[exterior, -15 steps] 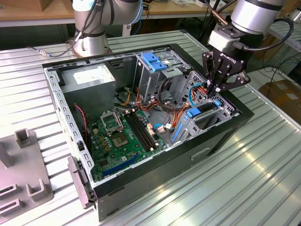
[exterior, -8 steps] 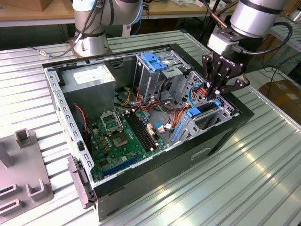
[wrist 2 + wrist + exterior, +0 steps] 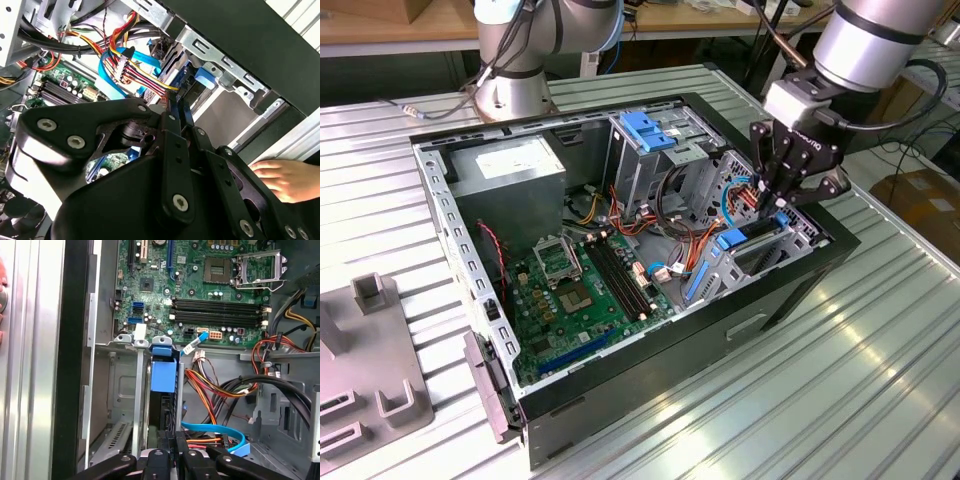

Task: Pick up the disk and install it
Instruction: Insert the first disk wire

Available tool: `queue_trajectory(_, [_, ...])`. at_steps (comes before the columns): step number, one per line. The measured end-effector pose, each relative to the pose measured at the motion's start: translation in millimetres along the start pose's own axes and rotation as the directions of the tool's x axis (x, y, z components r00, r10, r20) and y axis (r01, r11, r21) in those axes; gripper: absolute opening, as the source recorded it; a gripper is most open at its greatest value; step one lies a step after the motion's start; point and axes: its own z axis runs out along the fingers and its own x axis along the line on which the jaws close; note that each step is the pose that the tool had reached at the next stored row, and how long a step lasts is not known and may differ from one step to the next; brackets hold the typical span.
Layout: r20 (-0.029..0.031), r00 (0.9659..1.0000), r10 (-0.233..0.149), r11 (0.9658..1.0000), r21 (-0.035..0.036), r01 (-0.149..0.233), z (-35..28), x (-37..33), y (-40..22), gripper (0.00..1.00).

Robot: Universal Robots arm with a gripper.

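The disk [image 3: 163, 410] stands on edge in the drive bay of the open computer case [image 3: 620, 370], at the exterior view's right. It is a dark slab with a blue carrier tab [image 3: 733, 238] at the end towards the motherboard. My gripper [image 3: 778, 212] hangs over the bay's other end, its black fingers [image 3: 181, 455] drawn together on the disk's upper edge. In the second wrist view the gripper [image 3: 176, 107] pinches a thin blue-edged strip of the disk [image 3: 188, 120]. The lower part of the disk is hidden between the bay's metal rails.
Bundles of red, orange and blue cables [image 3: 220, 390] run right beside the bay. The green motherboard [image 3: 580, 290], a grey power supply [image 3: 510, 170] and a blue bracket [image 3: 645, 130] lie in the case. A person's hand [image 3: 285, 180] rests outside the case wall. A second arm's base [image 3: 515, 60] stands behind.
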Motion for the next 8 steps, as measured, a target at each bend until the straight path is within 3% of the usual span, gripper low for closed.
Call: queue_trajectory(8, [0.0001,1.0000,0.000,1.0000,0.0000,0.000,2.4,3.6,0.9,0.16])
